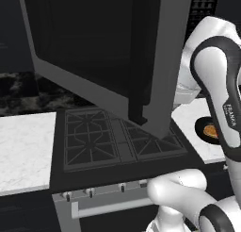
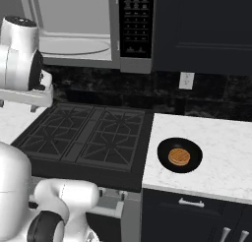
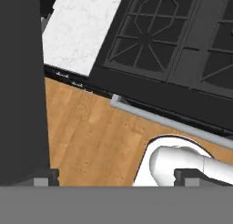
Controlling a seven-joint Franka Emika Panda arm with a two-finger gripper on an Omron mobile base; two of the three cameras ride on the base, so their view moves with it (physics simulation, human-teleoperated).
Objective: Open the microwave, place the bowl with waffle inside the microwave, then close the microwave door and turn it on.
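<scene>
We work across the scene from left to right

1. At the left, the microwave door [image 1: 99, 52] is swung out over the stove [image 1: 117, 141], and we are still pushing it further open. In the right base view the microwave [image 2: 93, 29] shows its pale interior with the round turntable [image 2: 74, 46] bare, and the black button panel [image 2: 136, 22] sits at its right side

2. In the hand view the gripper [image 3: 116, 177] looks down at the wooden floor [image 3: 91, 132] and the stove front. Its two dark fingertips [image 3: 45, 176] stand far apart at the bottom corners with nothing between them, so we read the jaws as fully spread and empty

3. At the right, the bowl [image 2: 179, 155] rests on the white counter [image 2: 221, 152] just beside the stove, with the waffle [image 2: 179, 157] lying in its middle. The left base view shows the same bowl partly behind the arm

4. We judge the remaining steps to be: finish opening the door, grasp the bowl, set it on the turntable, shut the door, then press the start control
</scene>
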